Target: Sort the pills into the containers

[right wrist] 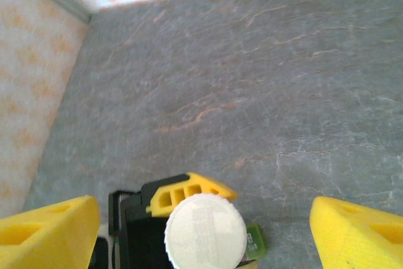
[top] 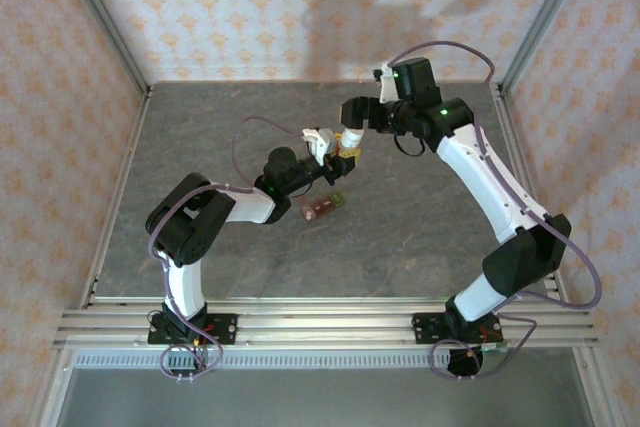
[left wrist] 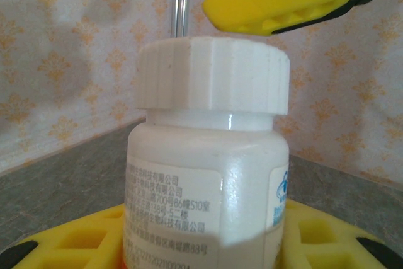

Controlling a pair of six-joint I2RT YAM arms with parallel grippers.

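1. Left wrist view first: the left tool (left wrist: 204, 247) is clenched on a white bottle (left wrist: 208, 174), with its yellow fingers (left wrist: 75, 240) hugging the bottle low down on both sides. The bottle stands upright with its ribbed white cap (left wrist: 214, 77) on, and the printed label faces the camera.
2. Right above that sits the right tool (right wrist: 204, 218), pointing down with its jaws spread wide, so it's released and gripping nothing. From its own wrist camera the cap is directly below, between the two yellow fingers (right wrist: 50, 231) and clear of both.
3. From the left wrist, one of those right-tool fingers hangs just over the cap's far edge. There looks to be a sliver of gap, but honestly it's hard to be sure.
4. Below the right tool, just beside the cap, a small green patch (right wrist: 255, 242) peeks out. I can't tell what it belongs to.
5. The containers (top: 322, 207) lie flat on the counter (right wrist: 252, 80), a little back from the left tool toward the arm bases and close beside the left forearm. It's a brownish-red strip, and its green end is the end farther from that forearm.
6. Further out from both tools there's grey marbled counter, then patterned wallpaper (left wrist: 63, 61).
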